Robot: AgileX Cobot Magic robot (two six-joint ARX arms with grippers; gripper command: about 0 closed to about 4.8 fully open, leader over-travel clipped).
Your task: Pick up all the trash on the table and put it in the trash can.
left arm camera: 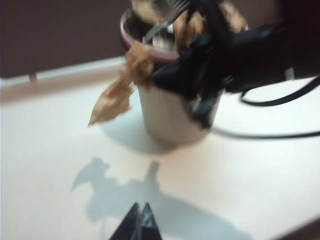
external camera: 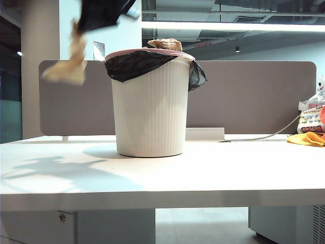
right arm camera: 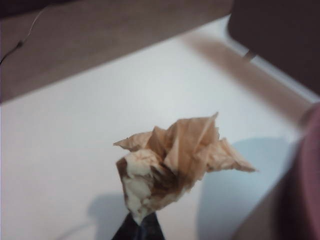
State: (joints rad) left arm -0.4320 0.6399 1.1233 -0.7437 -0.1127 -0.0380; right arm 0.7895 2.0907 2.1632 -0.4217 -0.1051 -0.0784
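The trash can [external camera: 150,107] stands mid-table on the white table [external camera: 228,173], ribbed cream with a pink rim and black liner. One crumpled tan paper ball [external camera: 164,44] pokes above its rim. My right gripper [external camera: 89,23], blurred, has reached across high to the left of the can and is shut on another piece of trash [external camera: 68,63], which hangs below it. The right wrist view shows that paper [right arm camera: 175,160] pinched in the right gripper [right arm camera: 141,222], with the can's rim [right arm camera: 307,165] beside it. My left gripper [left arm camera: 140,212] is shut and empty, well short of the can [left arm camera: 172,115].
A grey-brown partition [external camera: 254,96] runs behind the table. At the far right lie an orange cloth [external camera: 307,139] and a white printed bag [external camera: 312,114], with a cable [external camera: 264,136] leading toward them. A black cable [left arm camera: 280,135] loops beside the can.
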